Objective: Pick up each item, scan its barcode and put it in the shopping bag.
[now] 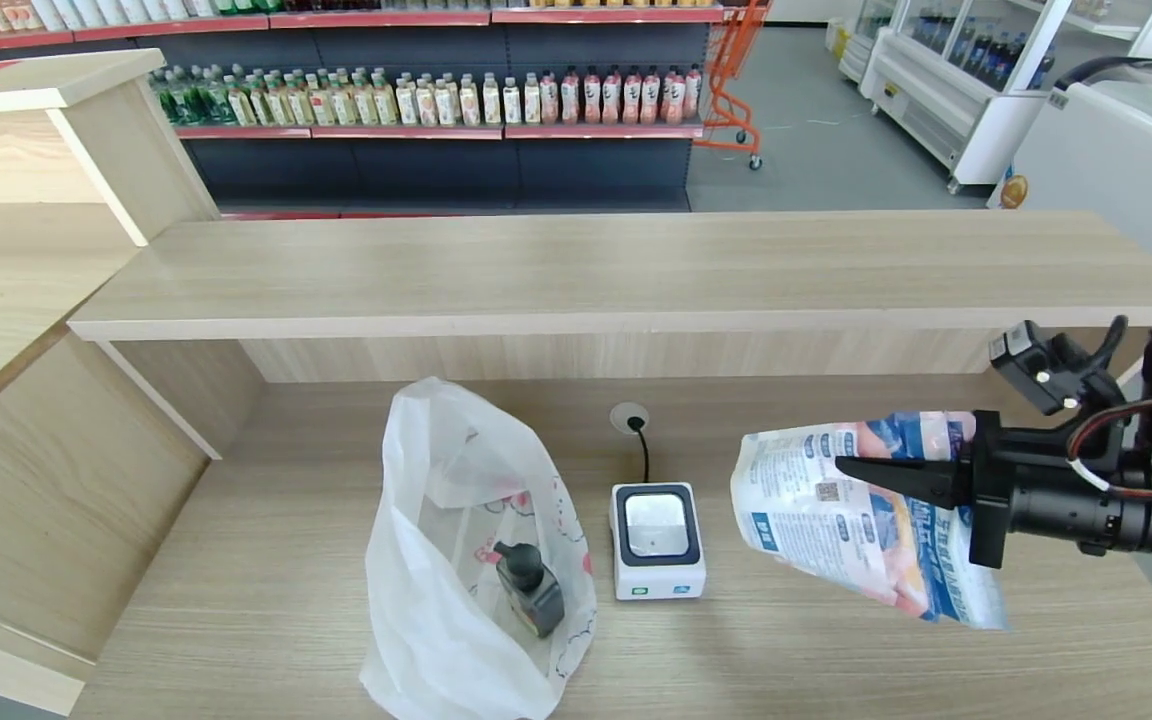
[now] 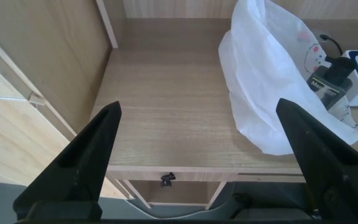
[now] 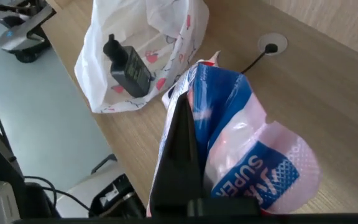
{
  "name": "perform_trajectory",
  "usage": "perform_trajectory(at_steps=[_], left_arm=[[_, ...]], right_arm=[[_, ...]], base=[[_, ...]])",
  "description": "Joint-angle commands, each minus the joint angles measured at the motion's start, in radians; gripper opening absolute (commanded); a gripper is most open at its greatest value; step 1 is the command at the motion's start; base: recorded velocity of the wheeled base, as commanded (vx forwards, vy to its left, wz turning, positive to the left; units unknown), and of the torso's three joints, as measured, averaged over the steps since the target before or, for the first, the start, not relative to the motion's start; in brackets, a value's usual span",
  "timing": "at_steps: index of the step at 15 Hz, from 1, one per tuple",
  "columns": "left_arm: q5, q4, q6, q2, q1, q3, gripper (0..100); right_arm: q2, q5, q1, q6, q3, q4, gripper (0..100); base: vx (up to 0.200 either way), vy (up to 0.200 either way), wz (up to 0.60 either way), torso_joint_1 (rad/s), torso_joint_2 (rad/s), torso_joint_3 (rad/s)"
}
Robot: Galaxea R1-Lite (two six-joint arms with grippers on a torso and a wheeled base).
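A blue, white and pink food pouch point(image 1: 861, 515) hangs above the counter to the right of the barcode scanner point(image 1: 657, 540), held up by my right gripper point(image 1: 851, 468), which is shut on it. The wrist view shows the pouch point(image 3: 241, 146) pinched by a dark finger point(image 3: 180, 149). The white plastic shopping bag point(image 1: 456, 560) stands open left of the scanner with a dark bottle point(image 1: 529, 588) standing inside; the bag point(image 2: 263, 93) and bottle point(image 2: 331, 84) also show from the left wrist. My left gripper point(image 2: 204, 140) is open, held off the counter's front left edge.
A raised wooden ledge point(image 1: 636, 275) runs along the back of the counter. The scanner's cable goes to a grommet hole point(image 1: 629, 416). A wooden side panel point(image 1: 46, 480) walls in the left. Bare counter point(image 1: 786, 660) lies in front of the scanner.
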Motion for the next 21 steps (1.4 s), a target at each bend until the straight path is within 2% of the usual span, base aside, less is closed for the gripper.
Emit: perform_trajectory(at_steps=[1,6,8,10,16,21], left_arm=[[0.000,0.000,-0.002,0.000,-0.002,0.000,100],[0.000,0.000,0.000,0.000,-0.002,0.000,100],[0.000,0.000,-0.002,0.000,0.000,0.000,100],[0.000,0.000,-0.002,0.000,0.000,0.000,100],[0.000,0.000,0.000,0.000,0.000,0.000,100],[0.000,0.000,0.000,0.000,0.000,0.000,100]], right_arm=[[0.062,0.002,0.025,-0.080,0.004,0.000,0],[0.125,0.034,0.079,-0.340,0.001,-0.004,0],[0.188,0.053,0.097,-0.487,0.008,-0.092,0],[0.238,0.096,0.111,-0.568,0.010,-0.173,0],[0.383,0.145,0.103,-0.633,0.021,-0.356,0],[0.487,0.171,0.133,-0.633,-0.004,-0.459,0]], base=[[0.000,0.000,0.00,0.000,0.00,0.000],[0.000,0.000,0.00,0.000,0.00,0.000],[0.000,0.000,0.00,0.000,0.00,0.000],[0.000,0.000,0.00,0.000,0.00,0.000],[0.000,0.000,0.00,0.000,0.00,0.000],[0.000,0.000,0.00,0.000,0.00,0.000]])
